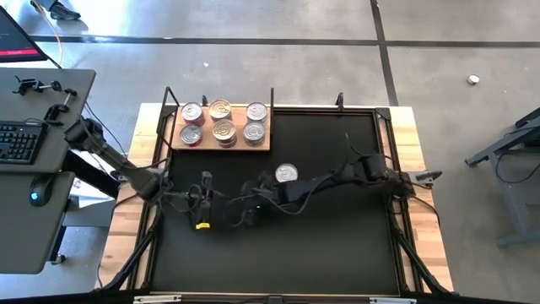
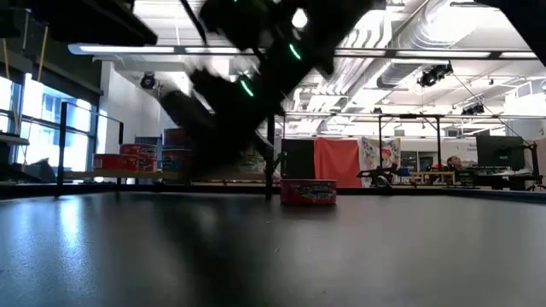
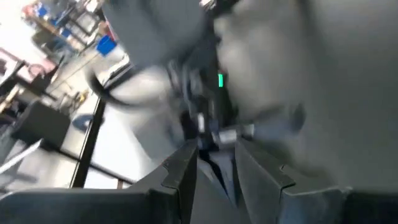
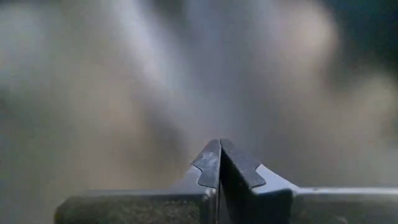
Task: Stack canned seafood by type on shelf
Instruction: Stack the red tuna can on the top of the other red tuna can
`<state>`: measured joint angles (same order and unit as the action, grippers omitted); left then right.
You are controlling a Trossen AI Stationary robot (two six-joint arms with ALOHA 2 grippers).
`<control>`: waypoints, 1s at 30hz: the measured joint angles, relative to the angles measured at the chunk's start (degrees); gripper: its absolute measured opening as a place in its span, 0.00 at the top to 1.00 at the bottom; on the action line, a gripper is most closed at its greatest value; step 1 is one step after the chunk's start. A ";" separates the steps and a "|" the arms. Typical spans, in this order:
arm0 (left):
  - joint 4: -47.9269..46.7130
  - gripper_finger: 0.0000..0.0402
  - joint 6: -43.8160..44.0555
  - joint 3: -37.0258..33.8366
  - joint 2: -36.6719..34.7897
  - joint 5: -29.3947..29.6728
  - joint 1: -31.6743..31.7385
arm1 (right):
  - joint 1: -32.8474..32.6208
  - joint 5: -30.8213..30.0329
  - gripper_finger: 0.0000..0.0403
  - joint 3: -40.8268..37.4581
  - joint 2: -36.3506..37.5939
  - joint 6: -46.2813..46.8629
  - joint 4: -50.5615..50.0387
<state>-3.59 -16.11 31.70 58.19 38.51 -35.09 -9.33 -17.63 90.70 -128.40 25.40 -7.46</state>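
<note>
Six tins (image 1: 222,122) on shelf (image 1: 221,145), 11 o'clock. One tin (image 1: 287,174) mid-desk beside right end effector (image 4: 220,147), pressed together. Left end effector (image 3: 214,163): slightly spread.

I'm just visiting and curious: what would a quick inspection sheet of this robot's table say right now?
Surface: black mat on a wooden table.
Job's things: six cans on the wooden shelf; one loose can on the mat.
Clutter: nothing seen.
Grippers: left gripper mid-mat, slightly open, empty; right gripper shut, empty, beside the loose can.
Cables: black cables run along both arms.
Surroundings: desk with keyboard at the left; open workshop beyond.
</note>
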 joint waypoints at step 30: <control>-6.95 0.74 14.45 -0.04 6.32 4.08 1.34 | 4.82 7.37 1.00 -4.37 5.37 2.94 -9.93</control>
<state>-10.54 -1.66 31.66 64.52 42.58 -33.76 -4.51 -10.27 86.33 -123.03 28.34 -17.39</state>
